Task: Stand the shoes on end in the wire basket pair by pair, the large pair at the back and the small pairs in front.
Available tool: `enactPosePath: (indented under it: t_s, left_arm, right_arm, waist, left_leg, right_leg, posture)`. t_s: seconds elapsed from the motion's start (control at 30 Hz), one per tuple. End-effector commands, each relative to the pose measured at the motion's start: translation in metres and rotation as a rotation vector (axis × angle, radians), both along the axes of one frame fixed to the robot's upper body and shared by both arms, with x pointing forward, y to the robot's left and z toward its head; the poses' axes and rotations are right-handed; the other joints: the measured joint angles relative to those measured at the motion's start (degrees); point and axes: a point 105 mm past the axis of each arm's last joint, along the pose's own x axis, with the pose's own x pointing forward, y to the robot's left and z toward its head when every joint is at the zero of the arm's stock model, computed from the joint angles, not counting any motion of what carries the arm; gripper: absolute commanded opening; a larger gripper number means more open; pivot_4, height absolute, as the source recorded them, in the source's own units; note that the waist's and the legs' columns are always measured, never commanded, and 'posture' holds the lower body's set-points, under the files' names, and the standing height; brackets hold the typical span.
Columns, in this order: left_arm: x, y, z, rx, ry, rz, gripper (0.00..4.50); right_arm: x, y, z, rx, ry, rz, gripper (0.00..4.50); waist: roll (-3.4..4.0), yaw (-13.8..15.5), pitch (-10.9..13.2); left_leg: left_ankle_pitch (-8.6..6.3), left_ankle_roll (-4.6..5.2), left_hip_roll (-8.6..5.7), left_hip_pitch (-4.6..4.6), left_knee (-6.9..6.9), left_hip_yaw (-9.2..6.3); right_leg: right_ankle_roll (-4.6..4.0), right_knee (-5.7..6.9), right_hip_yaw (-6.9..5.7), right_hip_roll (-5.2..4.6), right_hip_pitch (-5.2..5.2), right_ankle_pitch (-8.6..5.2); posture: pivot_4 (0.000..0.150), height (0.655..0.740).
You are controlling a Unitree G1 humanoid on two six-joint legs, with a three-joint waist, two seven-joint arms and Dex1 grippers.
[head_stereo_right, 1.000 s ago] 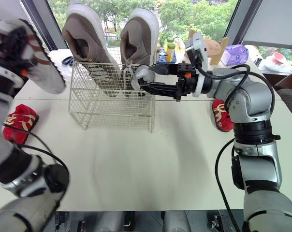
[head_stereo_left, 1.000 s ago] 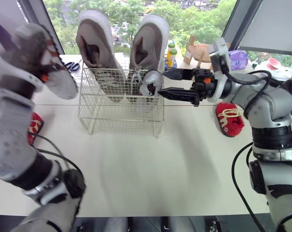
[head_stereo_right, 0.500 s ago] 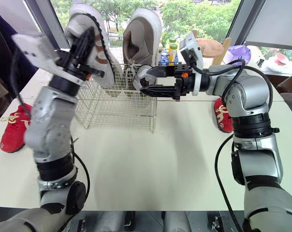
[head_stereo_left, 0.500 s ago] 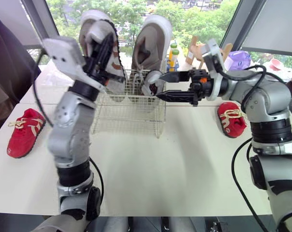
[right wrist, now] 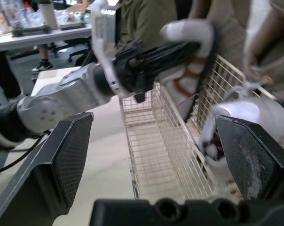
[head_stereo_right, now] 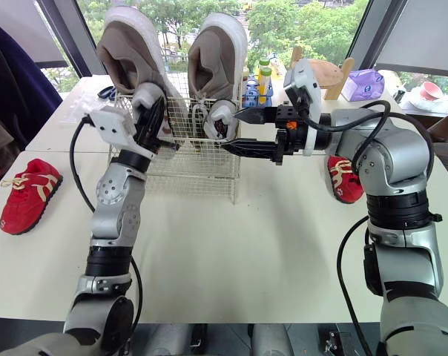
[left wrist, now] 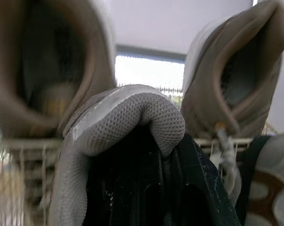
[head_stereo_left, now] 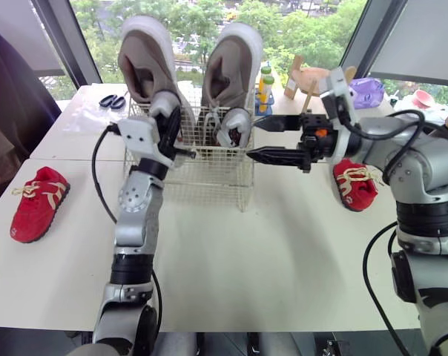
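1. Note lt gripper pinched on small grey shoe, at rim height over near-left corner of wire basket. Lower end apparently just inside rim; cannot confirm.
2. Note rt gripper spread wide, empty, just right of basket, close to second grey shoe standing on end in near-right part.
3. Lower held shoe straight down in front of large taupe pair, which stands on end at far side.
4. Hold shoe vertical during descent. Watch sole and laces for snagging on wires.
5. Seat toward its mate if poss., leaving room for red pair. Avoid nudging second grey shoe over.
6. Release only w/ shoe bottomed on basket floor and leaning on large shoe or wall; otherwise prob. topples.
7. Park rt gripper clear of descent path, ready to steady mate if req'd.
8. Head views: overall layout, plus red shoe at left and red shoe at right lying on table, well apart.
9. Lt wrist view: mesh collar of held shoe clamped against black fingers; large pair's openings beyond.
10. Rt wrist view: brown-patterned side of held shoe, its height vs. rim, and bare wire floor beneath.
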Motion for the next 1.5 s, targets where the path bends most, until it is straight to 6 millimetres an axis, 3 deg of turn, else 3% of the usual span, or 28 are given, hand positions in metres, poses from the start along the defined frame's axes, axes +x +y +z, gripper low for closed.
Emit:
enactPosePath:
  t_s: [0.03,0.1,0.2,0.33,0.43,0.57,0.7,0.73,0.8,0.9,1.1,1.23,1.5]
  left_arm:
    - [-0.015,0.0,0.008,-0.017,-0.019,-0.02,0.36]
    - [-0.02,0.001,0.006,-0.017,0.001,-0.022,0.9]
    - [-0.039,0.003,0.007,0.068,0.04,-0.055,2.29]
    - [-0.065,0.015,-0.008,0.148,0.152,-0.09,2.29]
    - [-0.079,0.022,-0.016,0.142,0.224,-0.121,2.29]
    - [-0.106,0.027,-0.029,0.143,0.337,-0.275,2.29]
    - [-0.118,-0.001,-0.034,0.167,0.386,-0.458,3.33]
    - [-0.12,-0.009,-0.035,0.172,0.394,-0.496,3.9]
    - [-0.123,-0.023,-0.036,0.168,0.405,-0.557,4.48]
    - [-0.128,-0.044,-0.04,0.157,0.419,-0.632,4.48]
    - [-0.131,-0.08,-0.055,0.093,0.449,-0.701,4.48]
    - [-0.132,-0.083,-0.061,0.113,0.453,-0.712,4.48]
    - [-0.124,-0.078,-0.062,0.134,0.438,-0.697,4.48]
  right_arm:
    - [-0.006,-0.001,0.012,0.035,-0.053,0.001,4.5]
    - [-0.005,-0.001,0.011,0.041,-0.048,-0.003,4.5]
    - [0.001,-0.005,0.009,0.032,-0.096,-0.073,4.5]
    - [0.009,-0.013,0.024,0.163,-0.159,-0.164,4.5]
    - [0.018,-0.025,0.022,0.194,-0.171,-0.256,4.5]
    - [0.042,-0.082,0.0,0.265,-0.184,-0.615,4.5]
    - [0.047,-0.137,-0.017,0.409,-0.145,-1.0,4.5]
    - [0.044,-0.146,-0.022,0.414,-0.146,-1.079,4.5]
    - [0.035,-0.154,-0.033,0.356,-0.167,-1.152,4.5]
    - [0.023,-0.163,-0.054,0.26,-0.18,-1.259,4.5]
    - [-0.003,-0.159,-0.09,0.235,-0.094,-1.345,4.5]
    - [-0.005,-0.158,-0.11,0.199,-0.063,-1.374,4.5]
    - [0.002,-0.182,-0.135,0.241,-0.001,-1.506,4.5]
  waist:
    - [0.01,-0.14,0.0]
    - [0.03,-0.19,-0.02]
    - [0.03,-0.13,-0.02]
    - [0.11,-0.2,-0.05]
    - [0.12,-0.08,-0.06]
    - [0.03,0.18,-0.13]
    - [0.07,0.12,-0.13]
    - [0.07,-0.02,-0.13]
    - [0.19,0.02,-0.17]
    - [0.28,0.0,-0.22]
    - [0.55,-0.2,-0.37]
    - [0.74,-0.17,-0.5]
    - [0.77,0.0,-0.52]
  left_leg:
    - [-0.01,0.01,0.0,0.0,0.0,0.0]
    - [-0.03,0.04,0.01,0.01,-0.01,0.01]
    - [-0.03,0.05,0.03,0.01,-0.01,0.02]
    - [-0.03,0.04,0.04,0.02,0.0,-0.01]
    - [-0.03,0.04,0.03,0.04,-0.02,0.0]
    - [-0.03,0.04,0.04,0.22,-0.01,-0.15]
    - [-0.04,0.05,0.02,0.41,-0.02,-0.16]
    - [-0.05,0.06,0.0,0.45,-0.02,-0.11]
    - [-0.05,0.07,0.0,0.52,-0.05,-0.07]
    - [-0.07,0.1,0.02,0.57,-0.12,-0.1]
    - [-0.08,0.13,0.07,0.65,-0.12,0.01]
    - [-0.08,0.13,0.07,0.67,-0.12,0.02]
    - [-0.08,0.14,0.09,0.66,-0.11,0.02]
  right_leg:
    - [0.0,0.0,0.0,0.0,0.0,0.0]
    - [0.0,-0.01,0.0,0.02,0.0,0.0]
    - [0.0,0.01,0.0,0.03,-0.01,0.0]
    - [-0.01,0.01,0.01,0.05,0.0,-0.01]
    - [-0.01,0.02,0.02,0.03,0.01,-0.01]
    - [-0.05,-0.13,-0.04,0.05,0.32,-0.03]
    - [-0.25,-0.42,-0.05,0.04,0.65,-0.14]
    - [-0.25,-0.46,-0.01,0.03,0.68,-0.14]
    - [-0.23,-0.45,0.02,0.05,0.71,-0.13]
    - [-0.22,-0.45,0.01,0.09,0.75,-0.13]
    - [-0.25,-0.49,0.12,0.23,0.8,-0.15]
    - [-0.28,-0.52,0.12,0.3,0.81,-0.18]
    - [-0.28,-0.58,0.13,0.31,0.83,-0.19]
  posture:
    - [0.15,0.74]
    - [0.15,0.74]
    - [0.15,0.74]
    - [0.15,0.74]
    - [0.15,0.74]
    - [0.15,0.74]
    - [0.15,0.74]
    - [0.15,0.74]
    - [0.15,0.74]
    - [0.15,0.74]
    - [0.15,0.74]
    - [0.15,0.74]
    - [0.15,0.74]
